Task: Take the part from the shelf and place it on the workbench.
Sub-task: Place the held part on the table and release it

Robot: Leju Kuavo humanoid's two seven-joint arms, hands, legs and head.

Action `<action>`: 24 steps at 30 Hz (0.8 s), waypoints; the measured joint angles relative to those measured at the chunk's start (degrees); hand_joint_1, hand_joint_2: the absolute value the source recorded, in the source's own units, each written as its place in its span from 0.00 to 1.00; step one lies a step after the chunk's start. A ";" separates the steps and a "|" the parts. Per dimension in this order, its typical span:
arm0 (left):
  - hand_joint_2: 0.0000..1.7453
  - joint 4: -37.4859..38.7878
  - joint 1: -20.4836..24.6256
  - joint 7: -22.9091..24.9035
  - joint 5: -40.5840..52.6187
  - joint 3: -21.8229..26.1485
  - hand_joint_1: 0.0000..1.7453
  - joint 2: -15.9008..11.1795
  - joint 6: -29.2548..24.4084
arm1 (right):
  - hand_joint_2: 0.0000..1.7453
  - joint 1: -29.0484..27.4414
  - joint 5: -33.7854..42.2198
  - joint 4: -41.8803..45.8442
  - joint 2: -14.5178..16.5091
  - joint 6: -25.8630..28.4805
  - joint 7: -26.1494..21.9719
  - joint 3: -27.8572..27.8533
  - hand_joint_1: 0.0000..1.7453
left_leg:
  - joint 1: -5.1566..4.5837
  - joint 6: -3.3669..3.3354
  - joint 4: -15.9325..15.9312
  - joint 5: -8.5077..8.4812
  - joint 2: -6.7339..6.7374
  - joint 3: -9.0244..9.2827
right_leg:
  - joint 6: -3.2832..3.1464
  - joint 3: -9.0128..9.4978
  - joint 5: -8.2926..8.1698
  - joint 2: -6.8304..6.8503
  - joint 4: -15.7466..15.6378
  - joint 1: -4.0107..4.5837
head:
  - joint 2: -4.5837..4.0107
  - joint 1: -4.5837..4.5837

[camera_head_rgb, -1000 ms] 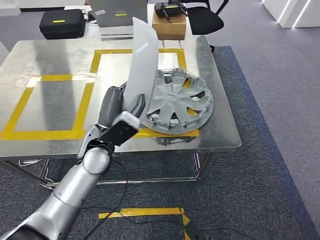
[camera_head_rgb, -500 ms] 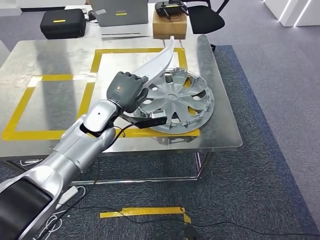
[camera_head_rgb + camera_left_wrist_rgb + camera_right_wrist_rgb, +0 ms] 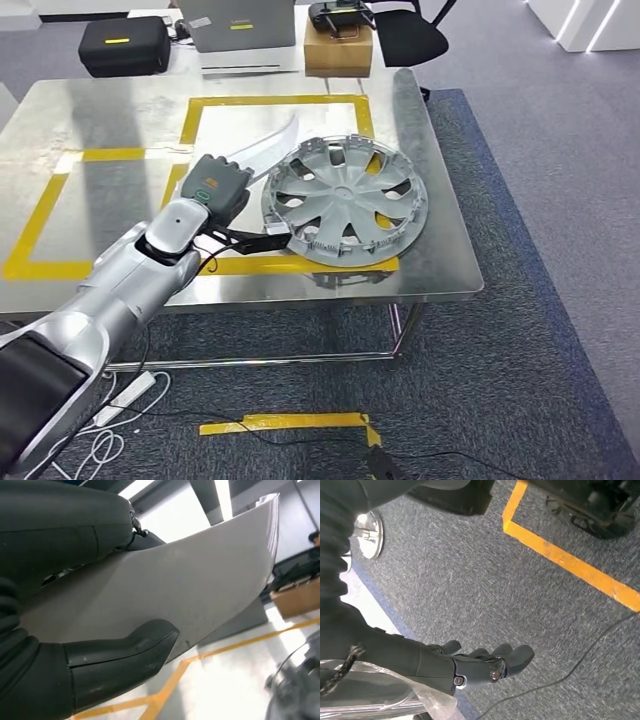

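A long curved silver-white part (image 3: 266,148) lies low over the metal workbench (image 3: 445,255), inside the yellow-taped square. My left hand (image 3: 215,190) grips its near end; in the left wrist view the thumb (image 3: 124,655) and the fingers clamp the pale panel (image 3: 188,580) from both sides. I cannot tell whether the part touches the table. A grey hubcap (image 3: 344,198) lies flat just to the right of the part and hand. My right hand (image 3: 486,665) hangs over the carpet with its fingers loosely apart and nothing in them.
At the table's far edge are a black case (image 3: 124,47), a grey device (image 3: 238,30) and a cardboard box (image 3: 338,52) with a controller on it. A black chair (image 3: 411,38) stands behind. Yellow tape (image 3: 90,268) marks rectangles on the table. Cables (image 3: 113,400) lie on the carpet.
My left arm has swung the part down from nearly upright to almost flat and carried it left and lower, beside the hubcap. The hubcap has stayed in place.
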State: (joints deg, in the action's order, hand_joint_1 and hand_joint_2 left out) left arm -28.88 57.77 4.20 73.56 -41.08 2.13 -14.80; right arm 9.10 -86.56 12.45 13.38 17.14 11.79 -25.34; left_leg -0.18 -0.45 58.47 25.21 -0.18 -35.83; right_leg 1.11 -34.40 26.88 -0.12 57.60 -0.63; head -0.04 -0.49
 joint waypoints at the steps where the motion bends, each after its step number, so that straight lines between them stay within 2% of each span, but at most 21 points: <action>1: 1.00 0.33 -0.01 0.88 -0.03 0.04 1.00 -0.09 0.48 | 1.00 -0.05 0.27 0.01 -0.01 0.06 0.07 0.00 0.00 | 0.12 -0.28 -0.14 -0.09 0.03 0.10 | 0.29 -0.16 0.10 0.02 -0.04 -0.04 | 0.00 0.00; 3: 1.00 1.17 0.06 3.09 -0.01 0.29 1.00 -0.54 1.11 | 1.00 -0.18 0.83 0.02 -0.02 0.28 0.17 -0.01 0.00 | 0.41 -0.89 -0.59 -0.33 0.14 0.38 | 0.82 -1.23 1.58 0.06 1.92 -0.01 | 0.00 0.18; 4: 1.00 1.70 0.07 4.22 0.02 0.48 1.00 -0.88 1.43 | 1.00 -0.27 1.12 0.03 -0.05 0.44 0.20 -0.02 0.00 | 0.53 -1.11 -0.72 -0.40 0.21 0.50 | 1.01 -2.60 3.08 0.08 4.67 -0.04 | 0.00 0.29; 6: 1.00 3.07 -0.20 6.43 -0.05 1.16 1.00 -1.89 2.15 | 1.00 -0.56 1.68 0.03 -0.13 0.81 0.20 -0.03 0.00 | 0.51 -1.35 -0.72 -0.38 0.29 0.49 | 1.30 -6.27 6.33 0.12 12.48 -0.06 | 0.00 0.48; 7: 1.00 3.76 -0.53 7.45 -0.22 1.64 1.00 -2.50 2.40 | 1.00 -0.67 1.91 0.03 -0.16 0.97 0.22 -0.04 0.00 | 0.50 -1.38 -0.70 -0.36 0.30 0.49 | 1.40 -7.71 7.00 0.13 15.26 -0.08 | 0.00 0.48; 8: 1.00 4.39 -0.87 8.41 -0.49 2.24 1.00 -3.16 2.54 | 1.00 -0.73 2.12 0.03 -0.19 1.08 0.26 -0.05 0.00 | 0.50 -1.38 -0.67 -0.33 0.29 0.49 | 1.46 -8.22 6.61 0.15 16.03 -0.08 | 0.00 0.51; 9: 1.00 4.91 -1.15 9.25 -0.75 2.85 1.00 -3.84 2.66 | 1.00 -0.76 2.30 0.03 -0.21 1.14 0.31 -0.06 0.00 | 0.52 -1.34 -0.61 -0.30 0.26 0.50 | 1.43 -7.60 5.19 0.16 14.48 -0.10 | 0.00 0.52; 11: 1.00 5.71 -1.44 10.50 -1.26 4.32 1.00 -5.23 2.96 | 1.00 -0.94 2.68 0.03 -0.27 1.16 0.46 -0.08 0.00 | 0.53 -1.07 -0.42 -0.13 0.13 0.48 | 1.16 -4.13 1.44 0.17 7.14 -0.12 | 0.00 0.54; 12: 1.00 6.03 -1.50 10.91 -1.44 5.12 1.00 -5.95 3.25 | 1.00 -1.09 2.87 0.03 -0.30 1.20 0.50 -0.09 0.00 | 0.42 -0.82 -0.20 -0.02 0.05 0.36 | 0.93 -2.38 0.38 0.14 3.68 -0.12 | 0.00 0.52; 13: 1.00 6.32 -1.62 11.17 -1.58 5.93 1.00 -6.68 3.50 | 1.00 -1.23 3.03 0.03 -0.31 1.26 0.52 -0.10 0.00 | 0.31 -0.50 -0.05 0.02 0.00 0.21 | 0.68 -1.22 -0.04 0.10 1.52 -0.10 | 0.00 0.49; 16: 1.00 6.86 -2.51 11.47 -1.55 7.66 1.00 -8.17 4.18 | 1.00 -1.39 3.34 0.02 -0.33 1.56 0.40 -0.16 0.00 | 0.29 0.42 0.05 0.00 -0.02 -0.05 | -0.24 -0.48 0.04 -0.01 0.40 -0.02 | 0.00 0.48; 18: 1.00 7.00 -3.01 11.86 -1.17 8.42 1.00 -8.55 4.79 | 1.00 -1.29 3.49 0.03 -0.33 1.73 0.29 -0.20 0.00 | 0.46 1.03 1.44 1.21 0.01 -0.59 | -0.96 -0.25 -0.13 0.06 0.10 -0.19 | 0.00 0.37; 19: 1.00 7.06 -3.18 12.05 -0.94 8.75 1.00 -8.63 5.09 | 1.00 -1.22 3.55 0.03 -0.34 1.80 0.25 -0.22 0.00 | 0.55 1.32 3.84 2.68 0.02 -1.60 | -1.25 -0.12 -0.21 0.13 -0.04 -0.30 | 0.00 0.29; 21: 1.00 7.22 -3.54 12.15 -0.54 9.23 1.00 -8.63 5.60 | 1.00 -1.17 3.64 0.03 -0.35 1.90 0.18 -0.23 0.00 | 0.70 1.74 11.25 6.16 0.04 -4.79 | -1.53 -0.07 -0.17 0.16 -0.03 -0.30 | 0.00 0.16; 22: 1.00 7.33 -3.81 12.14 -0.39 9.44 1.00 -8.64 5.76 | 1.00 -1.21 3.64 0.03 -0.36 1.89 0.17 -0.23 0.00 | 0.78 1.87 14.45 7.22 0.04 -6.25 | -1.56 -0.05 -0.15 0.13 -0.01 -0.29 | 0.00 0.17; 23: 1.00 7.42 -4.07 12.12 -0.28 9.67 1.00 -8.64 5.86 | 1.00 -1.26 3.65 0.03 -0.36 1.88 0.17 -0.23 0.00 | 0.85 1.92 15.83 7.19 0.04 -6.93 | -1.56 -0.03 -0.13 0.07 0.02 -0.30 | 0.00 0.16; 24: 1.00 7.49 -4.24 12.11 -0.23 9.86 1.00 -8.63 5.92 | 1.00 -1.30 3.65 0.03 -0.37 1.88 0.17 -0.23 0.00 | 0.93 1.92 15.08 6.11 0.05 -6.63 | -1.53 0.01 -0.10 0.01 0.05 -0.30 | 0.00 0.16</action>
State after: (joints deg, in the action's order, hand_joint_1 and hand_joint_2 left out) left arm -21.39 53.52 16.31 73.33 -31.22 -6.50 -8.88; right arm 7.80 -82.91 12.48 13.01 19.02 11.96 -25.57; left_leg 0.75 1.47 73.55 31.32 -0.13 -42.46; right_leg -0.42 -34.39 26.78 -0.10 57.65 -0.92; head -0.04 -0.32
